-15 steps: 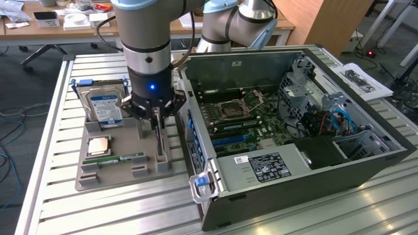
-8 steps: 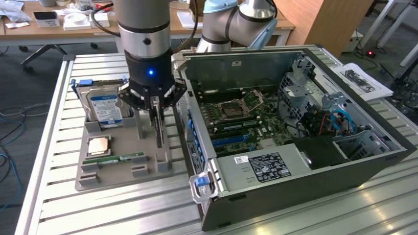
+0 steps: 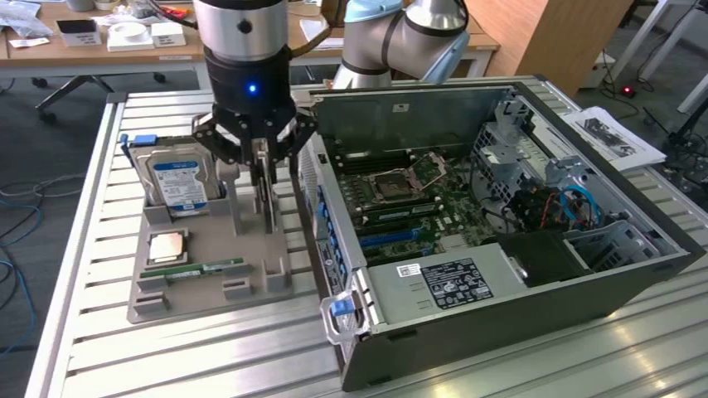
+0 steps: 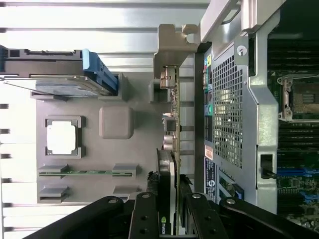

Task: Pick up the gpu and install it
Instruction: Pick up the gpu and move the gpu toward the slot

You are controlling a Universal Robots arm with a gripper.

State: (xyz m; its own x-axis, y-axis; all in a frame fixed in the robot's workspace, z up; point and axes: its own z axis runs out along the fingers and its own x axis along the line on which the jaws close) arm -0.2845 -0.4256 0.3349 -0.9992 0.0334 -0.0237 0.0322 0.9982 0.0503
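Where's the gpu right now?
The gpu is on edge above the tray, gripped by the gripper, between the hard drive on the exterior view's left and the computer case on its right.

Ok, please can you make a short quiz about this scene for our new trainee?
1. True or false: the gripper is closed on the gpu.
2. Which part in the gray tray bears a blue label? A. memory stick B. hard drive C. processor chip
3. Fill in: the open computer case lies to the exterior view's ____ of the tray.
Key: 1 true; 2 B; 3 right.
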